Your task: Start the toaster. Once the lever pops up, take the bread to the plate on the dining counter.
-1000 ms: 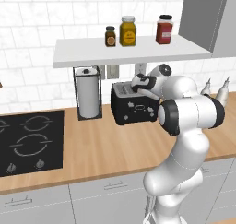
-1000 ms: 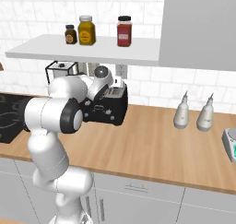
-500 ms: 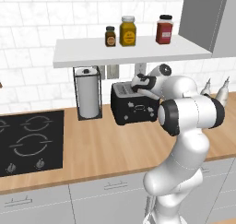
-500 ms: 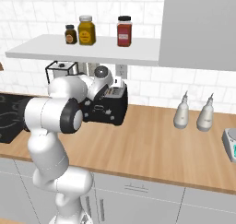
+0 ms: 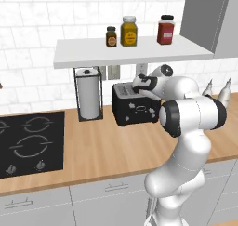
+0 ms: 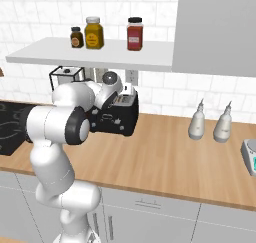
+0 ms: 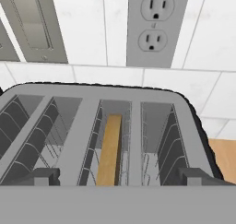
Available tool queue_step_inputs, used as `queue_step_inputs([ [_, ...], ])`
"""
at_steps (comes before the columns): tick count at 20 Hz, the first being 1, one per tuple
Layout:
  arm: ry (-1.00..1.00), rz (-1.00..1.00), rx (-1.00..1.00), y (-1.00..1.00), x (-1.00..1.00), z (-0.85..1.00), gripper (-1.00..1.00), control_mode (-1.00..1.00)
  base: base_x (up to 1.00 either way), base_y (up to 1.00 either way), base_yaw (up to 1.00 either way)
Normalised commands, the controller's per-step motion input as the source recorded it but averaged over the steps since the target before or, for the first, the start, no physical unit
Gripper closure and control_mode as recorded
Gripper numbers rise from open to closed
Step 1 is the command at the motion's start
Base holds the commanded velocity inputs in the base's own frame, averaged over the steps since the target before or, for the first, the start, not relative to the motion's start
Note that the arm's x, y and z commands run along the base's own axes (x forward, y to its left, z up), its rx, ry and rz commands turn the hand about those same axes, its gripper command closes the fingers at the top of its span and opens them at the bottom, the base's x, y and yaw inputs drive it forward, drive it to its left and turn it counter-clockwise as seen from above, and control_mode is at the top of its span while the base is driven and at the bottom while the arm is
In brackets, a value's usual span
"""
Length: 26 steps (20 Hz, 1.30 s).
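The black toaster (image 5: pixel 135 109) with its silvery top stands on the wall counter against the tiles, also seen as the toaster (image 6: pixel 117 119). My gripper (image 5: pixel 141 86) hovers just above its top, pointing down. In the hand view the gripper (image 7: pixel 120 177) is open, its dark fingertips (image 7: pixel 42 176) wide apart over the toaster's slotted top (image 7: pixel 92 93). A tan slice of bread (image 7: pixel 109 149) stands upright in one slot, between and below the fingertips, untouched. The plate and the dining counter are out of view.
A paper-towel holder (image 5: pixel 88 95) stands left of the toaster, a black hob (image 5: pixel 28 141) further left. Overhead runs a shelf (image 5: pixel 130 53) with three jars. Two pale bottles (image 6: pixel 197 123) stand to the right. A wall socket (image 7: pixel 154 25) sits behind the toaster.
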Motion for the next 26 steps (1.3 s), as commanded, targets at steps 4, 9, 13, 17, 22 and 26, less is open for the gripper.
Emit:
queue_step_inputs([
  [4,0.0,0.0,0.0,0.0,0.0,0.0,-1.0,-1.0,0.0,0.0,0.0],
  [9,0.0,0.0,0.0,0.0,0.0,0.0,-1.0,-1.0,0.0,0.0,0.0],
  [13,0.0,0.0,0.0,0.0,0.0,0.0,-1.0,-1.0,0.0,0.0,0.0],
  [17,0.0,0.0,0.0,0.0,0.0,0.0,-1.0,-1.0,0.0,0.0,0.0],
  [22,0.0,0.0,0.0,0.0,0.0,0.0,-1.0,-1.0,0.0,0.0,0.0],
  [26,0.0,0.0,0.0,0.0,0.0,0.0,-1.0,-1.0,0.0,0.0,0.0],
])
